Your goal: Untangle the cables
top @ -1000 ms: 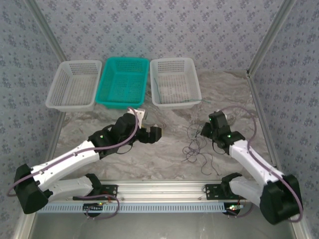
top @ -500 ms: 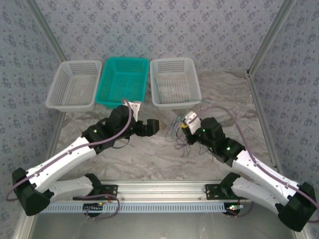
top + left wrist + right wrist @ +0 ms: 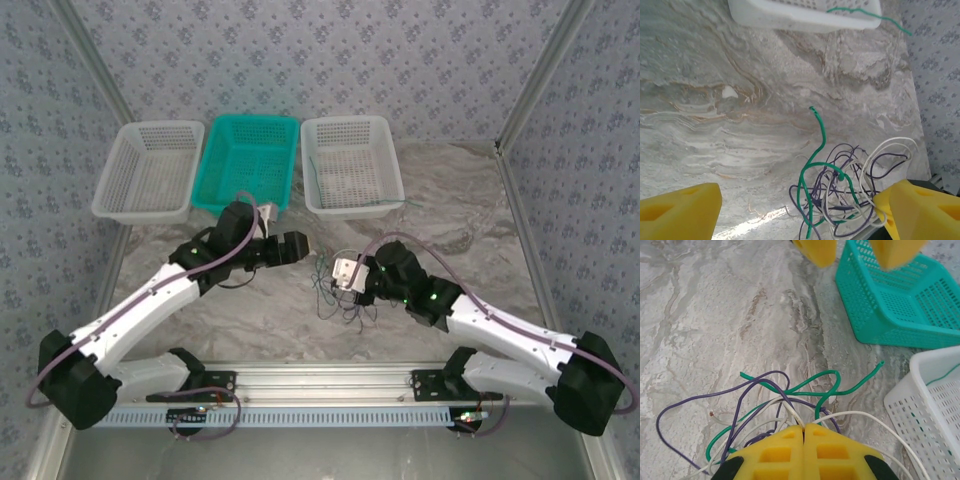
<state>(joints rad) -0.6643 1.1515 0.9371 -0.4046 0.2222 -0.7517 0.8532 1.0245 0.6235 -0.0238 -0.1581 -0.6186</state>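
Cables [image 3: 333, 292], thin green, pale and dark purple wires bunched in one loose tangle, are held up over the grey marbled tabletop [image 3: 250, 320] mid-table, in front of the baskets and apart from them.

We're seeing the right gripper [image 3: 803, 432] pinching shut on that tangle. Its yellow pads are pressing together with no gap, and a pale strand and a purple one are coming out right at the seam. The other loops are fanning out above the table ahead of and beside the closed fingers. One green end is curling toward the teal perforated plastic basket [image 3: 875, 325].

We're reading the left gripper [image 3: 796, 200] as standing with jaws wide, gripping nothing. In its wrist view the cables [image 3: 840, 190] are sitting between the two yellow fingers, crowding the right-hand one, with one green end poking up-frame. We're not able to tell whether any strand is touching that finger. From above, the left gripper [image 3: 296, 247] is hanging just beside the tangle, on its left and far side, with a gap showing between them.

One more green wire [image 3: 870, 15] is lying apart from the tangle in the right-hand white perforated plastic basket [image 3: 352, 211], its end trailing out over the near rim.
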